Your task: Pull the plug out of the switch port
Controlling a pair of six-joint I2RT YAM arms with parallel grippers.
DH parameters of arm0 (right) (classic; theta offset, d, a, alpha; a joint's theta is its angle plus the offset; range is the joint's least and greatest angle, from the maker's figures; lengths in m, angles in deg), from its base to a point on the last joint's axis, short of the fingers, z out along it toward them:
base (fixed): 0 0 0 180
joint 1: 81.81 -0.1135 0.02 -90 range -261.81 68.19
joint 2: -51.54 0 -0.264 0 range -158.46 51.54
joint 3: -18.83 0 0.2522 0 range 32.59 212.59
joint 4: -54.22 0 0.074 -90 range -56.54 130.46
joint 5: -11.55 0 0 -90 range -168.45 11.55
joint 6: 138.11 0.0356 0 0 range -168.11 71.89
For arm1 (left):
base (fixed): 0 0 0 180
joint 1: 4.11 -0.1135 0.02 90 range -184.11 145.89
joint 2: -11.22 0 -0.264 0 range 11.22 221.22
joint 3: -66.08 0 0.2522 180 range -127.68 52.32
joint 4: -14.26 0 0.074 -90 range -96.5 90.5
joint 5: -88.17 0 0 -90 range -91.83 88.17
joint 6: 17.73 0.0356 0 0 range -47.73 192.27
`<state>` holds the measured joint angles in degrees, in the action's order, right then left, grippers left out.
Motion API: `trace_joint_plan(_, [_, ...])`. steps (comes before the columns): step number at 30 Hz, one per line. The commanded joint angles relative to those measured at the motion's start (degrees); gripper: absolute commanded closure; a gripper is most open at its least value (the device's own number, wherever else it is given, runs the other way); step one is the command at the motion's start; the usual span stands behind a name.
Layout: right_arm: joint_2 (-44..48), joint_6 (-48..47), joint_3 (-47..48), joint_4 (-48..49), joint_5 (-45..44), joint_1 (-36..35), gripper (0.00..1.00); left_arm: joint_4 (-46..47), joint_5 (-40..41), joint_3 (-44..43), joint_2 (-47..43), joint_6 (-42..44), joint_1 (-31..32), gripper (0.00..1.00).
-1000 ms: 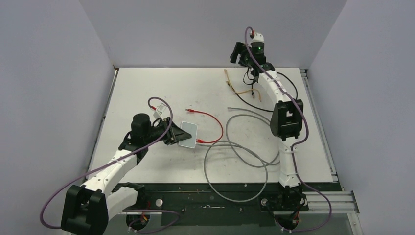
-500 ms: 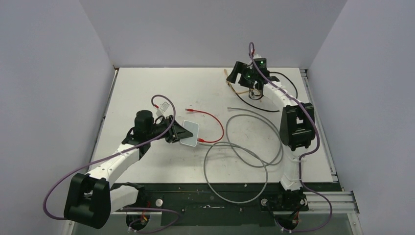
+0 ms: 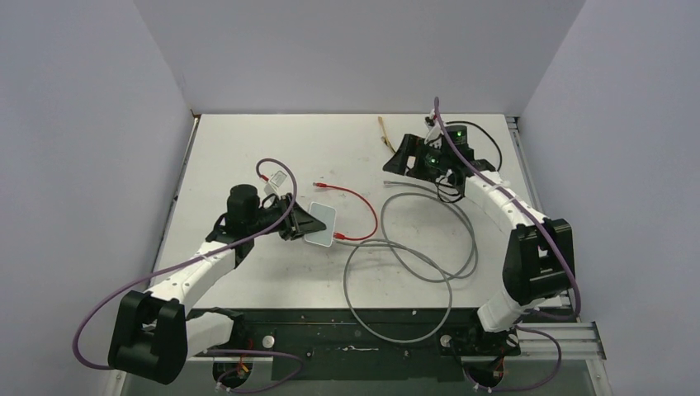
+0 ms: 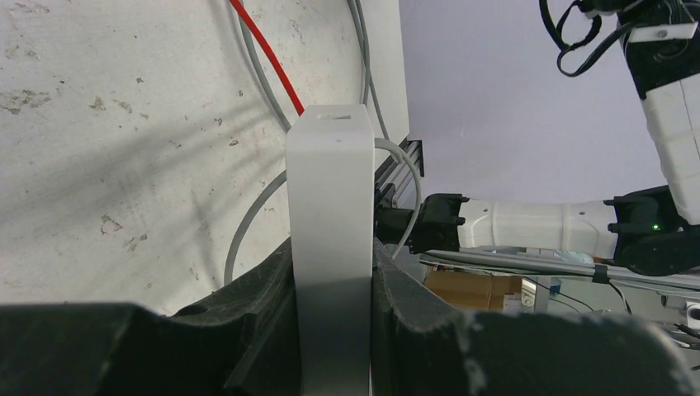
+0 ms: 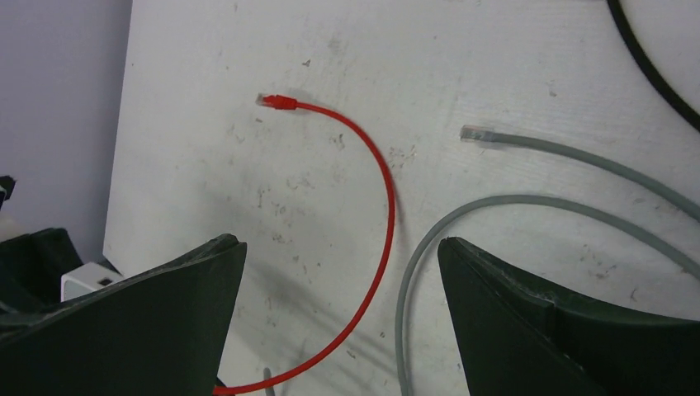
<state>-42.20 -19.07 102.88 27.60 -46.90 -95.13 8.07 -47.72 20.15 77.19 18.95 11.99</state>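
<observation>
The switch, a small pale grey-white box (image 3: 320, 221), is tilted up on edge, and my left gripper (image 3: 299, 223) is shut on it. In the left wrist view the box (image 4: 330, 206) stands clamped between both black fingers. A red cable (image 3: 363, 206) and a grey cable (image 3: 396, 247) meet the box's right edge; their plugs at the sockets are too small to tell apart. The red cable's free plug (image 5: 276, 101) lies on the table. My right gripper (image 3: 398, 162) is open and empty above the red cable (image 5: 384, 206), apart from the box (image 5: 82, 280).
Grey cable loops (image 3: 429, 264) cover the table's near right part, with a loose grey plug end (image 5: 475, 133). A black cable (image 3: 489, 147) and a yellowish wire (image 3: 382, 128) lie at the back right. Walls close in the left, back and right.
My right arm has swung from the back of the table forward, toward the red cable. My left gripper shifted slightly right with the box, then held still.
</observation>
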Motion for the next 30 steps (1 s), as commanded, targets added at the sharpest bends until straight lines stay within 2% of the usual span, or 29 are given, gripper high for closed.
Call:
trace_joint_plan(1, [4.9, 0.1, -5.0, 2.6, 5.2, -1.8, 0.1, 4.9, -2.3, -3.1, 0.4, 0.3, 0.2, 1.0])
trace_joint_plan(7, [6.5, 1.4, -7.5, 6.0, 11.2, -4.7, 0.1, 6.1, -2.3, -4.3, 1.2, -0.3, 0.2, 1.0])
trace_joint_plan(13, [7.3, 4.3, -10.7, 14.1, 20.1, -6.1, 0.1, 9.0, -3.1, -5.2, 1.4, -1.6, -0.1, 1.0])
trace_joint_plan(26, [10.0, 7.2, -8.7, 17.3, 28.3, -9.2, 0.06, 24.1, -7.4, -5.5, 2.7, -8.8, -0.3, 1.0])
trace_joint_plan(30, [10.4, 8.4, -7.1, 17.2, 29.7, -10.8, 0.06, 25.3, -7.2, -5.7, 2.1, -9.5, -0.4, 1.0])
